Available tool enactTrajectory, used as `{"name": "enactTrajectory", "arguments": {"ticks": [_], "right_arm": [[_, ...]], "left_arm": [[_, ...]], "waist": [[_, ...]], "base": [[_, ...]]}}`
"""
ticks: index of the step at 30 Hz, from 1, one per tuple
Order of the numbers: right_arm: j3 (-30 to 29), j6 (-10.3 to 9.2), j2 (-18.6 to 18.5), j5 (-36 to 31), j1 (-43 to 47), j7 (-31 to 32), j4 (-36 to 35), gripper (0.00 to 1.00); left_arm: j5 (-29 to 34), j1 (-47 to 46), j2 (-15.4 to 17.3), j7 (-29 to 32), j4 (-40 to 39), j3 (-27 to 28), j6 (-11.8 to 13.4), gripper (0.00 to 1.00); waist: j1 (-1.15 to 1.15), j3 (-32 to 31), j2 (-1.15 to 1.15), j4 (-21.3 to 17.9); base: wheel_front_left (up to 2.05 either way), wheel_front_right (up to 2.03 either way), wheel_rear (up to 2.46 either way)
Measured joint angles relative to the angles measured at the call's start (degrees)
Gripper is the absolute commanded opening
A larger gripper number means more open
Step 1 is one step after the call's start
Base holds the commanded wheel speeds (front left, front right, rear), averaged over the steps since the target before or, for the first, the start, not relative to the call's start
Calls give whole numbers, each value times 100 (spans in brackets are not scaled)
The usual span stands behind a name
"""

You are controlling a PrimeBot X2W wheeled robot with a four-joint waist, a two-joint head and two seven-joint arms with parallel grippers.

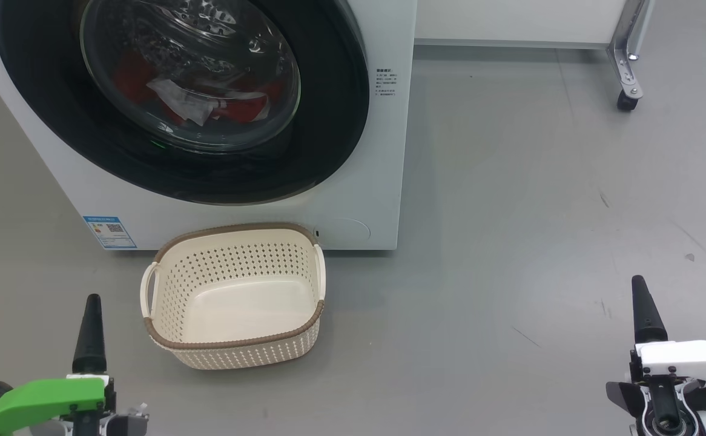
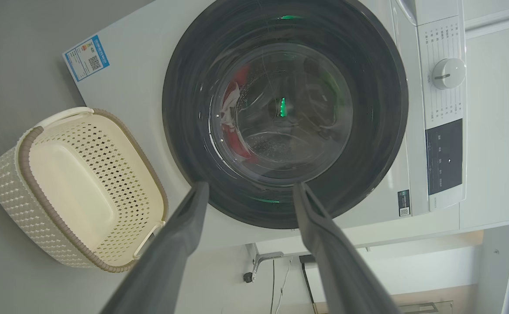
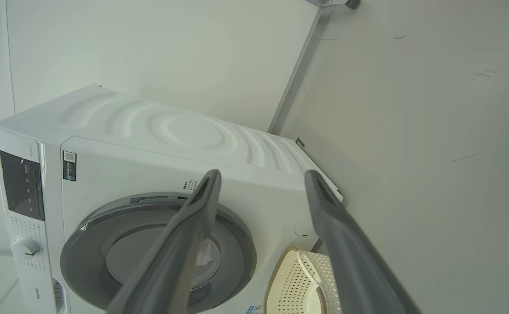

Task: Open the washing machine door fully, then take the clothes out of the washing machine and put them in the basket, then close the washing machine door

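The washing machine (image 1: 383, 151) stands ahead of me on the grey floor. The washing machine door (image 1: 329, 121) lies flat against the front, black rim around a clear glass bowl. Behind the glass the red and white clothes (image 1: 241, 109) rest low in the drum. The cream basket (image 1: 238, 354) sits on the floor below the door, nothing in it. In the left wrist view my left gripper (image 2: 250, 186) is open, pointing at the door (image 2: 368, 131), well short of it. My right gripper (image 3: 263, 173) is open too, off to the machine's (image 3: 171, 131) right.
A metal frame leg on a caster (image 1: 628, 91) stands at the back right, by a white wall. The machine's dial (image 2: 448, 73) and dark control panel sit above the door. A blue label (image 1: 109, 232) marks the lower front. Bare grey floor spreads to the right.
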Motion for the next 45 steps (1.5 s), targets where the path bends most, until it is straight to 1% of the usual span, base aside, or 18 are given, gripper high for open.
{"name": "enactTrajectory", "arguments": {"ticks": [3, 8, 13, 20, 24, 30, 34, 39, 45], "right_arm": [[18, 1, -11, -266, -40, -62, -109, 100], [41, 1, -26, -780, -53, -143, -280, 100], [186, 4, -55, -1386, -101, -243, -430, 100], [381, 5, -88, -2117, -102, -399, -536, 100], [530, 5, -130, -2614, -101, -469, -583, 100], [728, -3, -163, -3266, -97, -582, -620, 100], [824, -11, -164, -3655, -96, -672, -638, 100], [914, -142, -177, -4183, -95, -768, -657, 100], [1036, -250, -187, -4738, -93, -881, -649, 100]], "left_arm": [[137, -12, 0, -53, -86, 41, 0, 100], [645, -21, 1, -163, -286, 26, -1, 100], [1166, -21, 1, -264, -453, -68, -1, 100], [2105, -21, 3, -398, -633, -125, -1, 100], [2591, -20, 9, -458, -744, -263, -1, 100], [3499, -10, 18, -582, -798, -436, -1, 100], [3956, 3, 24, -657, -822, -571, -2, 100], [4662, 12, 33, -757, -826, -724, 0, 100], [5301, 17, 48, -875, -773, -855, 153, 100]], "waist": [[0, -9, 0, 3], [0, -26, 0, 6], [0, -42, 0, 8], [0, -56, 0, 6], [0, -56, 0, 6], [0, -39, 0, 7], [0, -24, 0, 10], [0, 2, 0, 16], [0, 40, 0, 28]], "base": [[0, 0, 0], [0, 0, 0], [0, 0, 0], [0, 0, 0], [0, 0, 0], [0, 0, 0], [0, 0, 0], [0, 0, 0], [0, 0, 0]]}}
